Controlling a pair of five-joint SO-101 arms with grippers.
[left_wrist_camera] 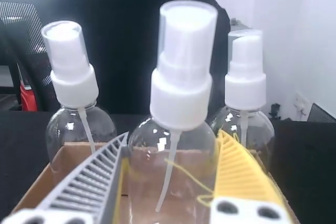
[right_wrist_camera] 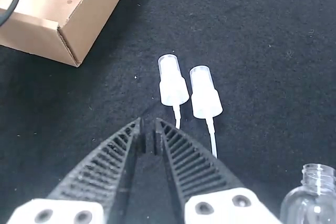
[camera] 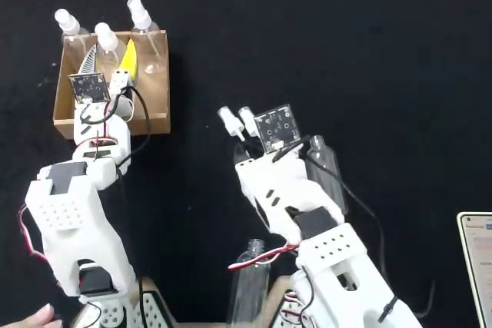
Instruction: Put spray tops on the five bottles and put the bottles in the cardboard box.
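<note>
Fingers of the left gripper point(left_wrist_camera: 172, 137) are closed on the middle capped bottle point(left_wrist_camera: 184, 66), upright in the cardboard box point(camera: 152, 101), apparently placing it, while those of the right gripper point(right_wrist_camera: 148, 128), a narrow empty slit, point at two loose spray tops point(right_wrist_camera: 173, 85) and must open to grasp one.

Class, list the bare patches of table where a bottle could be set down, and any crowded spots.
Free: the cloth right of the spray tops, and the strip between them and the box. Crowded: inside the box, around the arm bases.
</note>
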